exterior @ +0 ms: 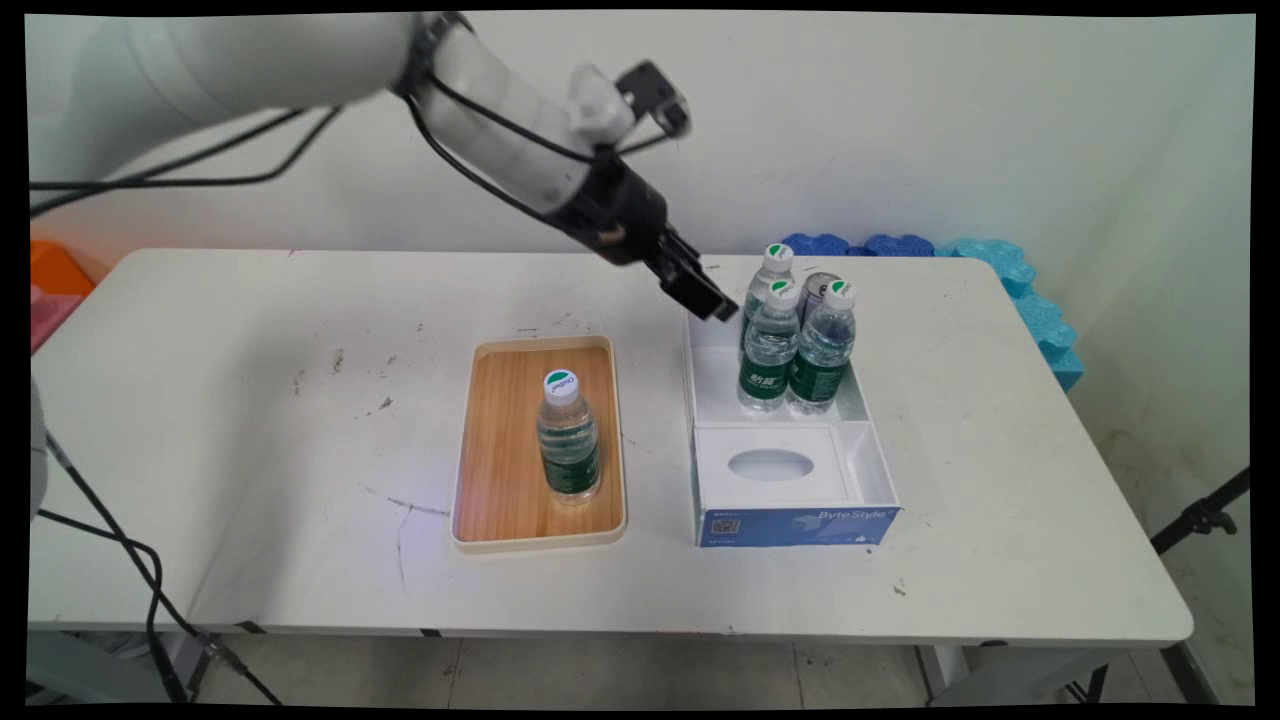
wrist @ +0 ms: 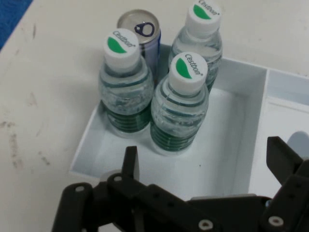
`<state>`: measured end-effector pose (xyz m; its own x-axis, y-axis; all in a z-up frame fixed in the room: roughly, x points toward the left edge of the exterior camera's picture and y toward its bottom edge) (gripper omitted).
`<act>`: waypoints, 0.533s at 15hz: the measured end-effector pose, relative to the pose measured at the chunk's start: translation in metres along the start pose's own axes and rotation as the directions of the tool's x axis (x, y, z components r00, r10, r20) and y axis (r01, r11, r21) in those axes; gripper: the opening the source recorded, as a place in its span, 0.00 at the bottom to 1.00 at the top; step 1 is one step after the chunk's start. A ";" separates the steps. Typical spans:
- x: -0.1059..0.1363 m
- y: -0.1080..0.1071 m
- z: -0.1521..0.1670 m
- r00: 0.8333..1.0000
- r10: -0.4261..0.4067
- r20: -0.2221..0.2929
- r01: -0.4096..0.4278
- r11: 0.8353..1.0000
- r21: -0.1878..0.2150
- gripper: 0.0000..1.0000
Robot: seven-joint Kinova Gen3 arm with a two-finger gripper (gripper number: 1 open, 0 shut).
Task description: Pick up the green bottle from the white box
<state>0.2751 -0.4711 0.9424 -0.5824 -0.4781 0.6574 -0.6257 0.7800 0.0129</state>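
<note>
Three water bottles (wrist: 179,104) and one silver-topped can (wrist: 141,34) stand clustered together in the far compartment of a white box (wrist: 244,145), just ahead of the black fingers (wrist: 277,157), which are spread wide apart and grasp nothing. In the hand view the nearest bottle rises between and beyond the two fingers, with a second bottle (wrist: 123,87) touching its side, a third bottle (wrist: 198,36) behind it, and the can in the corner farthest from the fingers. In the main view the gripper (exterior: 705,295) hangs tilted above the box's far left corner, close beside the cluster but apart from it. The box's nearer compartment, farther from the fingers, holds a white insert with an oval opening (exterior: 771,464), and its front wall is blue with lettering. Well apart from the fingers, on the other side of the box, a wooden tray (exterior: 497,440) lies on the white worktop (exterior: 250,420) with a single upright bottle (exterior: 568,440) standing in it. Blue foam pieces (exterior: 1010,270) lie at the worktop's far corner.
</note>
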 end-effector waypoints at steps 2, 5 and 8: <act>-0.002 0.003 0.017 1.000 -0.015 0.004 0.015 1.000 0.000 1.00; -0.005 0.007 0.041 0.999 -0.037 0.007 0.037 0.999 0.008 1.00; -0.007 0.009 0.060 0.998 -0.057 0.004 0.057 0.998 0.020 1.00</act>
<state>0.2424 -0.4854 0.8928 -0.5481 -0.5232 0.6525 -0.6677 0.7436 0.0353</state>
